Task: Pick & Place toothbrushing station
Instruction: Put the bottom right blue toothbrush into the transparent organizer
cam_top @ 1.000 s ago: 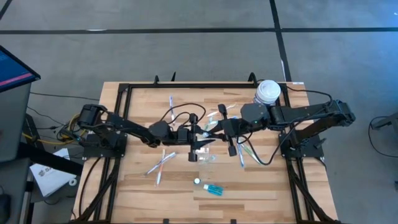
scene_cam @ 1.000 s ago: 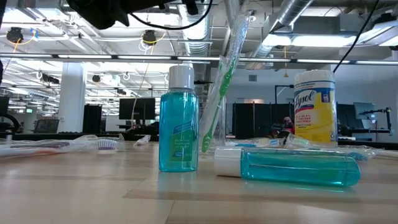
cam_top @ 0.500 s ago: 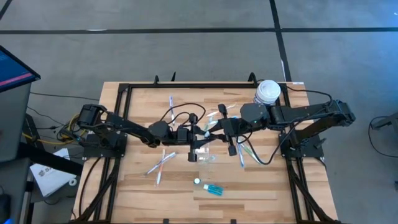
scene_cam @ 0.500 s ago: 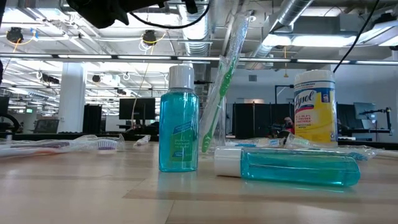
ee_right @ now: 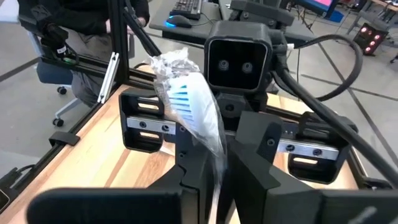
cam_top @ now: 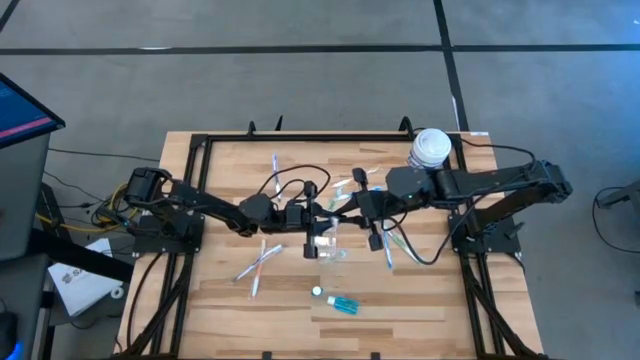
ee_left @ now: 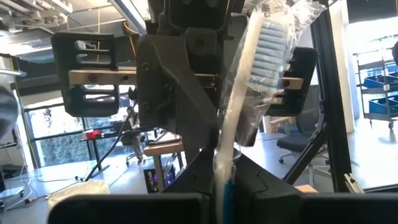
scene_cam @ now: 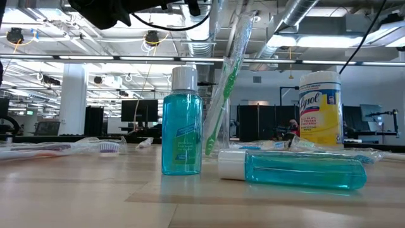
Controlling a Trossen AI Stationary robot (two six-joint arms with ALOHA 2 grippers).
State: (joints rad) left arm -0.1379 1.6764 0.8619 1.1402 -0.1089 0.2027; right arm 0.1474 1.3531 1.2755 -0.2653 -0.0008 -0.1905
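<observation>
**Wrapped toothbrush between both end effectors, mid-desk**

Left end effector (cam_top: 322, 217) clamped on the wrapped blue-bristled toothbrush (ee_left: 264, 59). Right end effector (cam_top: 347, 212) meets it nose to nose, fingers slightly apart around the same wrapper. Tumbler (cam_top: 330, 240) just beside them holds a green toothbrush (scene_cam: 223, 95). Other brushes scattered on the desk (cam_top: 200, 290).

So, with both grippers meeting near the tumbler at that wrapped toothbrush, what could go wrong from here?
1. The left gripper is shut on the wrapped toothbrush through loose, crinkled plastic, so the brush may slip or twist.
2. The right gripper sits very close, so either arm could knock the other when it moves.
3. On the way down, the brush might tip the tumbler or the upright blue bottle beside it.
</observation>
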